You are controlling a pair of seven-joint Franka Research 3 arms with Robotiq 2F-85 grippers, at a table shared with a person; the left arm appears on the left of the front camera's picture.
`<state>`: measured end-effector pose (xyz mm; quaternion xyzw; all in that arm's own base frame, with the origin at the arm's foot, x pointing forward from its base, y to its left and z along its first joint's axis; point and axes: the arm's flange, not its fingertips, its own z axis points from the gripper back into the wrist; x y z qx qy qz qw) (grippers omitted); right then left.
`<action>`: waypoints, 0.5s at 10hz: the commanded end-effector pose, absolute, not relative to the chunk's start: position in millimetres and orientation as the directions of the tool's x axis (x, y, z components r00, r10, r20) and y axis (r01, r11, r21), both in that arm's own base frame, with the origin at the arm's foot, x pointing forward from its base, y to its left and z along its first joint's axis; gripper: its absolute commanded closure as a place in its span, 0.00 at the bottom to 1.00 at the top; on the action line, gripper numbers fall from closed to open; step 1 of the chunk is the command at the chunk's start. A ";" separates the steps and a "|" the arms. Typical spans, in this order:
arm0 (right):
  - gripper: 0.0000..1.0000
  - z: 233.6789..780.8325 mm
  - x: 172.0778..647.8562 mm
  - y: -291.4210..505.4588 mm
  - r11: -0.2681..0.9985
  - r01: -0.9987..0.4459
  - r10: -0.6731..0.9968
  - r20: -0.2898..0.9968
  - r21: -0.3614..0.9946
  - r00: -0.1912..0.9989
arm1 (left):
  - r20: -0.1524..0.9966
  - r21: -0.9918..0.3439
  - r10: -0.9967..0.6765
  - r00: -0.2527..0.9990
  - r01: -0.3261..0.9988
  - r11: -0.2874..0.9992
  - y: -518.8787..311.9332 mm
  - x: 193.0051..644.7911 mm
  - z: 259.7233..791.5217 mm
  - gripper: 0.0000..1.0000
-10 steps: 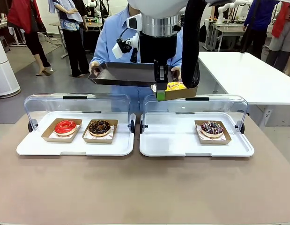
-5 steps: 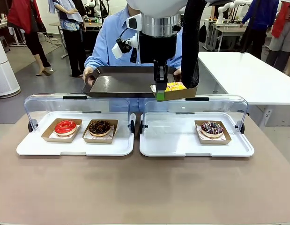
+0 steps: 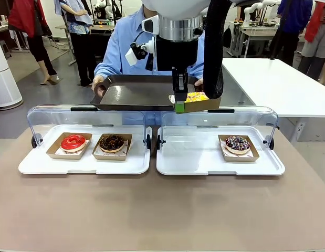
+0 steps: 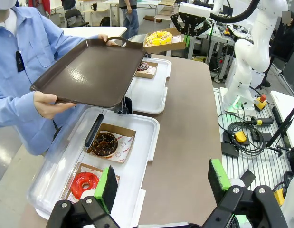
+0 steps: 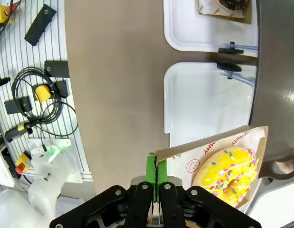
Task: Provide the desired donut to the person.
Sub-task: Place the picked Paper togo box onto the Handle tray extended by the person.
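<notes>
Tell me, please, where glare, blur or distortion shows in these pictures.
Front view: sharp, with glare on the clear lids. Left wrist view: wide-angle bending toward the edges, a sheen on the brown tray. Right wrist view: crisp, the yellow donut evenly lit.

Right arm (image 3: 175, 29) raised over middle of surface (image 3: 162, 210), wrist vertical, pointing straight down. Right tool (image 3: 178, 106) high above surface, green pads pressed together, pinching rim of paper tray (image 3: 205, 104). Left tool (image 4: 162, 178) aloft, angled down at surface, fingers (image 4: 108, 183) spread wide, empty.
</notes>
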<state>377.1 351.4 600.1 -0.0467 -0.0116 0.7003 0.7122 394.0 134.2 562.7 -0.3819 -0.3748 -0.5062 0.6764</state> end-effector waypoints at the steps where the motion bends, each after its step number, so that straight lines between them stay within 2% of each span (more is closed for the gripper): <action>1: 0.99 600.1 377.1 351.4 0.015 -0.996 0.999 -0.049 -0.083 0.019 | 0.898 -0.131 -0.393 0.197 0.973 0.189 135.6 393.6 564.0 0.00; 3: 0.99 624.0 368.9 356.1 0.019 -0.982 0.999 -0.036 -0.187 0.026 | 0.898 -0.131 -0.393 0.197 0.973 0.189 135.6 393.6 564.0 0.00; 5: 0.99 644.5 386.4 369.0 0.050 -0.951 0.999 -0.002 -0.305 0.053 | 0.898 -0.131 -0.393 0.197 0.973 0.189 135.6 393.6 564.0 0.00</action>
